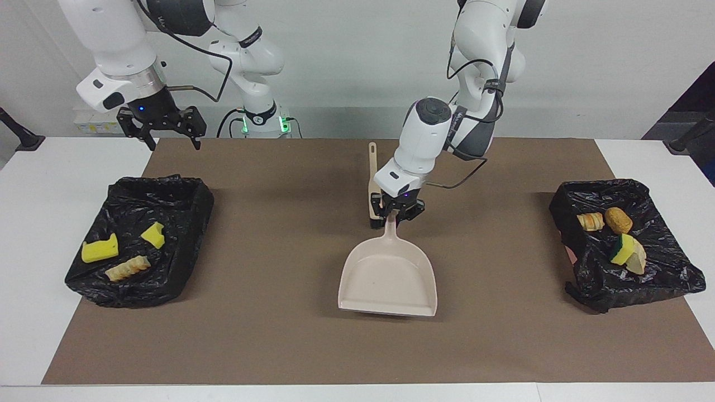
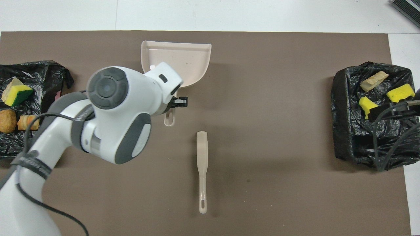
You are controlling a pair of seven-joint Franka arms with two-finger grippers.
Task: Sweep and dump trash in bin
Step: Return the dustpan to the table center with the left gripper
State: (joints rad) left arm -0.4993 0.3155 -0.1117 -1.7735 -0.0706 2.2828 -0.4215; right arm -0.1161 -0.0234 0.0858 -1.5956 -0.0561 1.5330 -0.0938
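Trash sat in two black-bag-lined bins: yellow foam chunks and tan bread lump (image 1: pixel 127 268) in the bin (image 1: pixel 184 192) below the right gripper (image 1: pixel 162 131), which hung w/ jaws open; green-topped sponge and orange-streaked lumps (image 1: pixel 628 251) in the bin (image 1: pixel 665 279) at the left arm's end. The left gripper (image 1: pixel 397 215) was clamped on the beige plastic dustpan (image 1: pixel 388 276) handle, slim beige brush (image 2: pixel 202 170) beside it.

Left hand (image 2: pixel 175 104): clamped on the dustpan (image 2: pixel 183 62) handle.
Brush (image 2: pixel 202 170): flat on the brown mat (image 2: pixel 262 131), nearer the robots than the dustpan.
Trash (image 2: pixel 399 92): scraps lying in black-lined bins (image 2: pixel 347 131) at both ends.
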